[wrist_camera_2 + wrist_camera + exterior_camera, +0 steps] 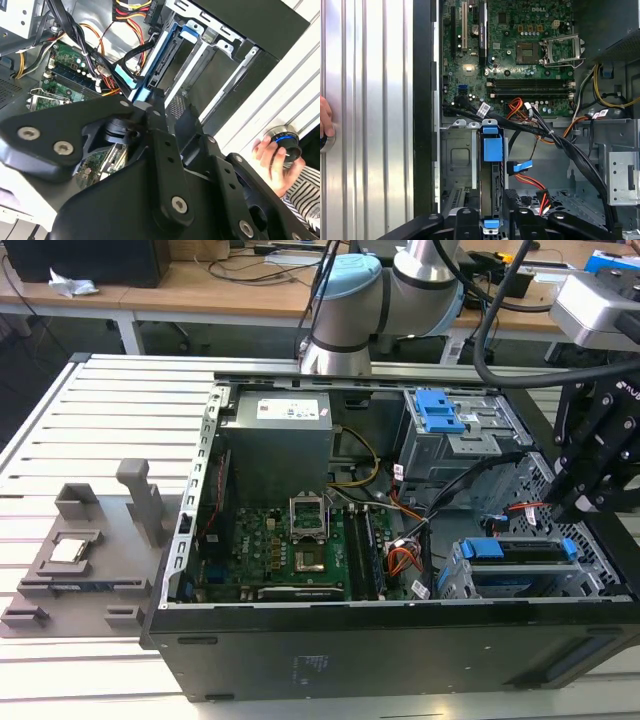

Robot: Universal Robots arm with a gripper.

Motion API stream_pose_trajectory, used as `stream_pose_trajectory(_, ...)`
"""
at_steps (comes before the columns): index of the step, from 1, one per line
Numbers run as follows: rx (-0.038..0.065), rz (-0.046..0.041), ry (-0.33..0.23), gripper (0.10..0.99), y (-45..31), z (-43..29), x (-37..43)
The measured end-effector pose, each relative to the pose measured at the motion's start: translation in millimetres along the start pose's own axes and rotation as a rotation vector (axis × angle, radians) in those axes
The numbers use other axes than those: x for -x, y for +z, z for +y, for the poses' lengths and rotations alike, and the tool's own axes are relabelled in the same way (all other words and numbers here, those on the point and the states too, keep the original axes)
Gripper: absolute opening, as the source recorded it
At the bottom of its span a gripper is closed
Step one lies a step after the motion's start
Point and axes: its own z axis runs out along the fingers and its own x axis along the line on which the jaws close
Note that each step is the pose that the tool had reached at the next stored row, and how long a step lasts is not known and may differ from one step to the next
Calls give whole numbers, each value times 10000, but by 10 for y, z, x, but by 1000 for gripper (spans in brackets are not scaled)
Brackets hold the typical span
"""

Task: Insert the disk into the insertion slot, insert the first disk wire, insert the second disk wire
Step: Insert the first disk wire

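Already on edge in the insertion slot (pixel 455 582), the disk (pixel 520 552), long axis level along it; fingers (pixel 469 225) spread just above.

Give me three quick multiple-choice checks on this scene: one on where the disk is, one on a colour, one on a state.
1. Where is the disk?
A on the slatted table
B in the insertion slot
C on the floor

2. What colour is the disk's carrier?
A red
B green
C blue

3. How is the computer case?
A open, motherboard exposed
B closed, panel on
C wrapped in plastic

Answers:
1 B: the disk sits inside the grey perforated cage, near the tool.
2 C: the frame shows bright blue in the exterior view and the first wrist view.
3 A: the board lies in plain sight from above.
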Motion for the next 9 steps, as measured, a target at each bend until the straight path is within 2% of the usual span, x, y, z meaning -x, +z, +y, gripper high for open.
stream_pose_trajectory(1, 0, 0, 0, 361, 0, 0, 0)
stream_pose_trajectory(9, 0, 0, 0, 361, -3, -61, 58)
